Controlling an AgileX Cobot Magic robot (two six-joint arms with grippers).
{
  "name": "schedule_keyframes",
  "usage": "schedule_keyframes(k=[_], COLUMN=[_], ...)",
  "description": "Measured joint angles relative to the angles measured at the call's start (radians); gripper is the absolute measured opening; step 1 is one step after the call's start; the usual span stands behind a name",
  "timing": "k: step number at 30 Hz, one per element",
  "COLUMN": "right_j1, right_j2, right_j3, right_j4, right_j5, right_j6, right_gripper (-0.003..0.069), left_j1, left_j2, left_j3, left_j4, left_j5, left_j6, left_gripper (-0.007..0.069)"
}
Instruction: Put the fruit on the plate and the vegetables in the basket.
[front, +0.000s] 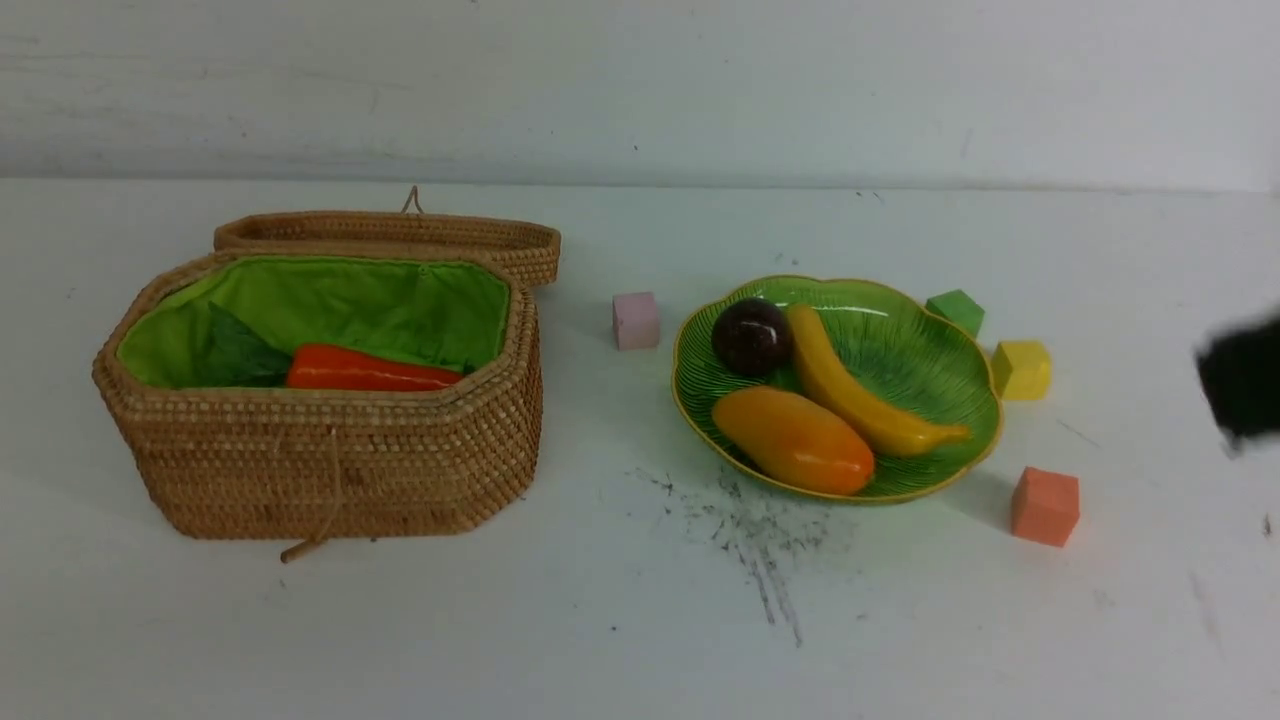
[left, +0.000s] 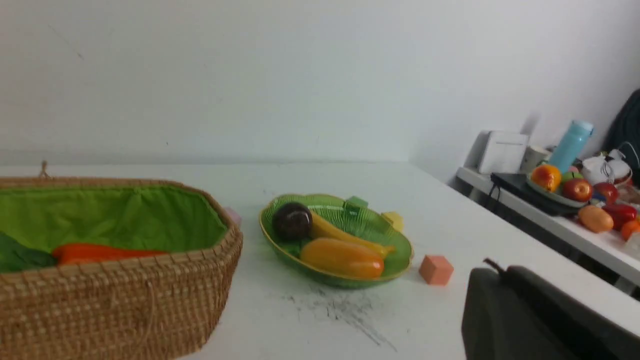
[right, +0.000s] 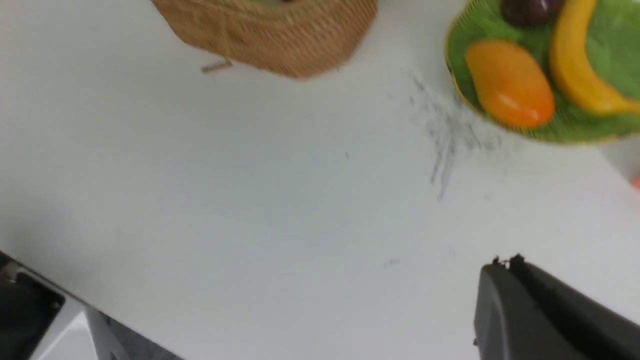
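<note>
From the front camera I see the plate (front: 975, 440) holding all three fruits: the banana (front: 860, 385) across its middle, the mango (front: 795, 440) on the nearer side touching the banana, and the mangosteen (front: 752, 335) at the far side. The basket (front: 330, 470) stands well to the left of the plate, lid folded back behind it. Inside, against the green lining, I can see the carrot (front: 375, 372) and some dark green leaves; whether the radish and gourd lie below the rim I cannot tell, since the wicker wall hides the bottom.

I judge the sorting finished or nearly so, so the risks now come from my own arms. The right gripper (right: 505, 265) shows both fingers pressed together with nothing between them, and a dark blur at the right edge of the front view, beyond the plate, is that arm in motion. A careless swing could clip the plate rim and roll the mangosteen or mango out. The left gripper (left: 495, 270) also has its fingers together and empty; it hangs outside the front camera's view.

Four small cubes ring the plate: a pink cube (front: 636, 320) between plate and basket, a green cube (front: 956, 310) and a yellow cube (front: 1021, 369) just beside its far right rim, and an orange cube (front: 1045, 506) near its right front. The yellow and orange ones sit between the right arm and the plate and would get knocked first. Dark scuff marks lie on the table in front of the plate.
</note>
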Motion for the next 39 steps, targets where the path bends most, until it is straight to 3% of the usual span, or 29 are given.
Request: schedule_keyframes(k=[3,8,28,32,36,39], right_j1=[0.0,0.0,-0.002,-0.154,-0.4,-0.516], right_j2=[-0.194,-0.402,-0.463,-0.529,-0.661,-0.755], right_j3=[0.254,0.427,0.481,0.536,0.748,0.899], right_j4=[-0.018,-0.041,-0.085,-0.106,-0.037,-0.007], right_j5=[-0.037,-0.079,0.0,-0.087,-0.385,-0.575], right_j6=[0.083,0.126,0.13,0.082,-0.151,-0.265], right_gripper=[0.0002,0.0006,0.0036,0.0006,-0.0019,-0.0019], left_j1=[0.0,0.0,0.0,0.0,0.0,0.0], left_j2=[0.0,0.0,0.0,0.0,0.0,0.0], left_j3=[0.06,0.121,0.224,0.224,0.224,0.224], left_j4=[-0.006,-0.014,-0.017,-0.017,-0.018,-0.018], left_j5=[-0.017,-0.026,0.002,0.005,0.006,0.007], left_j6=[0.001,0.001,0.001,0.001,0.001,0.001], left_gripper=[-0.0013,-0.0013,-0.0013,-0.0013,-0.0013,-0.0013])
